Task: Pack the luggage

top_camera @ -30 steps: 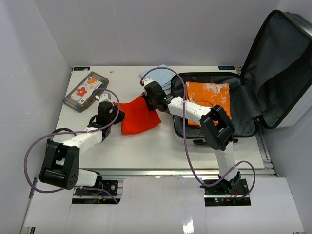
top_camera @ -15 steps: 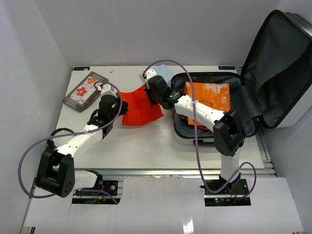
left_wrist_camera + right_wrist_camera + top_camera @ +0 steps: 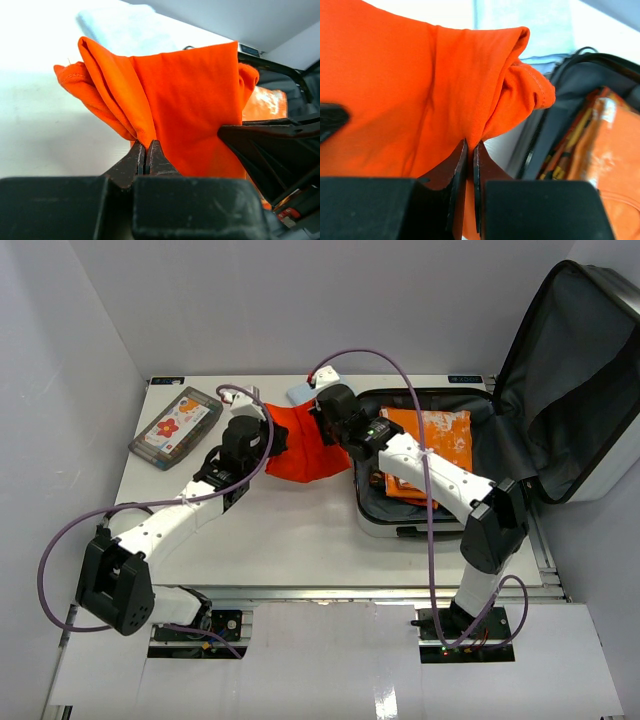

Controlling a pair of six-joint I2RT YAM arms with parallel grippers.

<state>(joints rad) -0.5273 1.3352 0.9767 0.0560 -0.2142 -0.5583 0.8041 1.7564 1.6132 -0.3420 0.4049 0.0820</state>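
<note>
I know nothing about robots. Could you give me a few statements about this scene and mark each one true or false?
1. The left gripper and the right gripper both pinch the orange cloth. True.
2. The suitcase is zipped shut. False: it lies open, with its lid raised on the right.
3. An orange packet lies inside the suitcase. True.
4. The flat grey case with a red flower is in the suitcase. False: it lies on the table, at the far left.
</note>
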